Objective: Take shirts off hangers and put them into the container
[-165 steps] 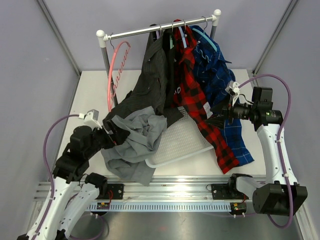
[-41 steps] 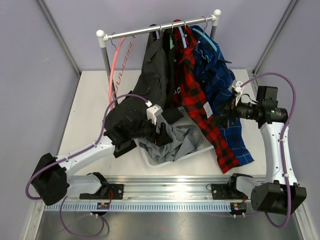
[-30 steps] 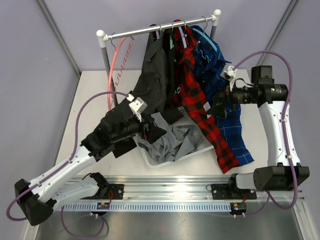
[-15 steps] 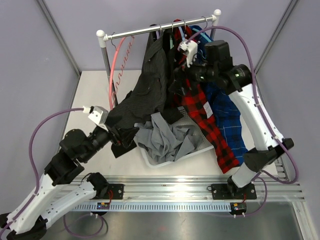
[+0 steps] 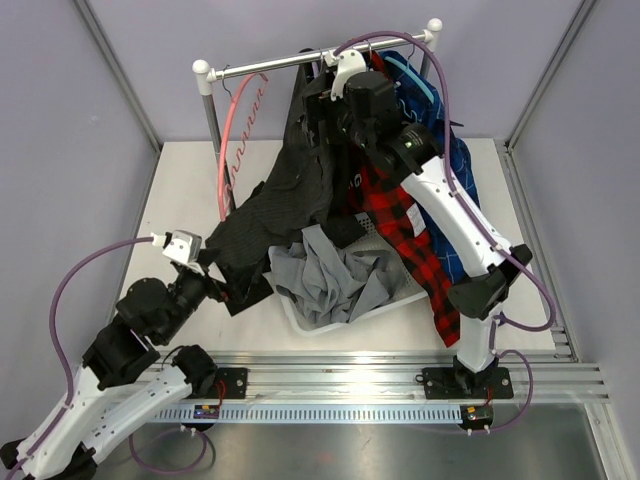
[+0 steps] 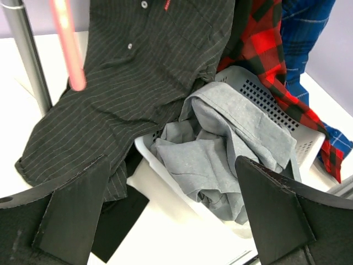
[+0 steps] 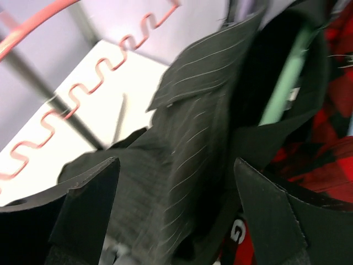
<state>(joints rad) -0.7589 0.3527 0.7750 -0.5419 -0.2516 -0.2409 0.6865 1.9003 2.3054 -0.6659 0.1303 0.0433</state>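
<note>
Shirts were split between rail and basket: the grey shirt [image 5: 335, 275] lay crumpled in the white container [image 6: 267, 102] on the table [image 5: 180, 200]. The black shirt [image 5: 300, 170], the red plaid shirt [image 5: 405, 235] and the blue plaid shirt [image 5: 462, 172] hung from the rail [image 5: 270, 65], their tails draping down around the container. A pink hanger [image 6: 65, 38] hung bare towards the rail's left end. The left gripper [image 6: 171, 160] hovered well above the table just left of the container, jaws wide and empty. The right gripper [image 5: 322, 95] was up at the black shirt's collar, close to a green hanger [image 7: 284, 83], jaws wide apart and gripping nothing.
</note>
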